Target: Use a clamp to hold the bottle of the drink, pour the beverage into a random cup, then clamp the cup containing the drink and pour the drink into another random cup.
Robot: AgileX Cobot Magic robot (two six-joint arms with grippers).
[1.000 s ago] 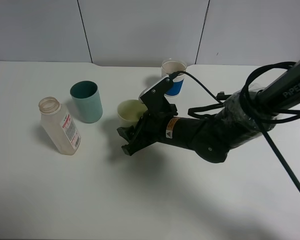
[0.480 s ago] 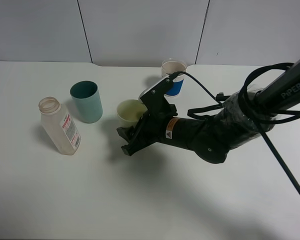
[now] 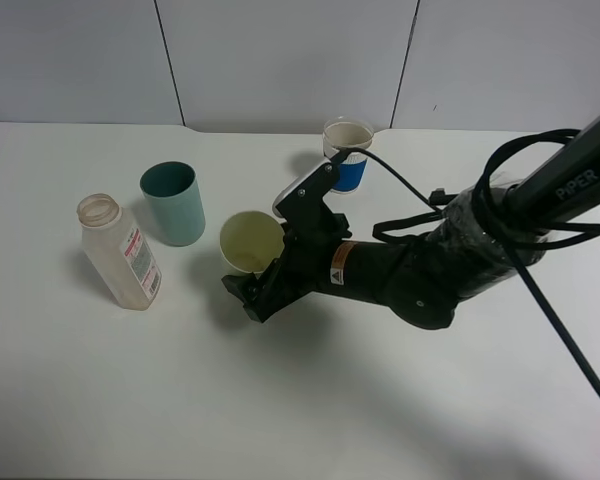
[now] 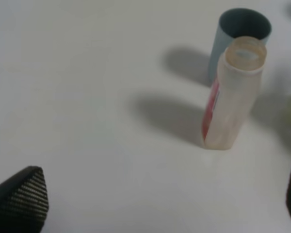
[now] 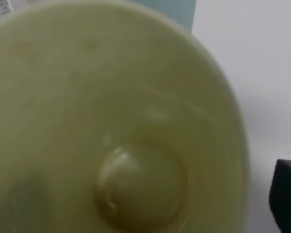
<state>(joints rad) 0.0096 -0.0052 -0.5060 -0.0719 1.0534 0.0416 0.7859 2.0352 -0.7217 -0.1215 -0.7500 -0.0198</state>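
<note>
My right gripper (image 3: 250,288) is shut on the pale yellow cup (image 3: 250,242) and holds it tilted, mouth up and toward the teal cup (image 3: 173,203). In the right wrist view the yellow cup (image 5: 111,126) fills the frame, and one black fingertip (image 5: 286,199) shows at its edge. The uncapped clear bottle (image 3: 120,250) with a red label stands upright at the left. My left gripper (image 4: 157,204) is open and empty, well short of the bottle (image 4: 233,97); the teal cup (image 4: 242,29) stands behind it. The left arm is outside the exterior high view.
A blue and white cup (image 3: 347,155) stands at the back, behind the right arm. The white table (image 3: 130,400) ends at a grey wall behind. Black cables (image 3: 540,270) trail off the right arm to the right.
My right gripper has moved a little left and toward the table's front with the yellow cup. The cup now tilts so that more of its inside shows. Bottle and other cups have not moved.
</note>
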